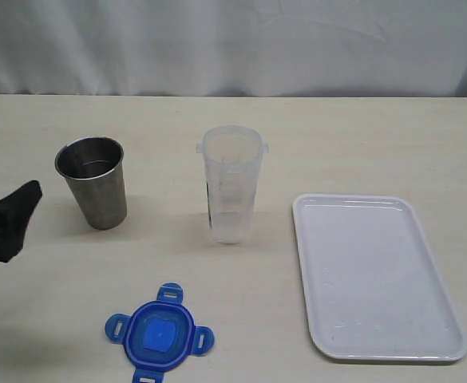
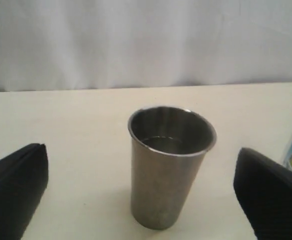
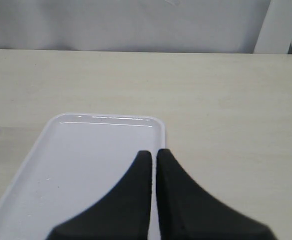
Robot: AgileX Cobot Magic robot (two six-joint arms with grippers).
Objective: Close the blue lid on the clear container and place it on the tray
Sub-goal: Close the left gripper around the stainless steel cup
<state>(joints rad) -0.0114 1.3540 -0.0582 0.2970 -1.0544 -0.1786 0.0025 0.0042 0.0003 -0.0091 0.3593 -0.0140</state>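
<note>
Exterior view: beige table (image 1: 297, 128), white curtain (image 1: 233, 40).

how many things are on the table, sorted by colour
blue: 1, the blue lid
clear: 1, the clear container
white: 1, the tray
silver: 1, the steel cup
total: 4
</note>
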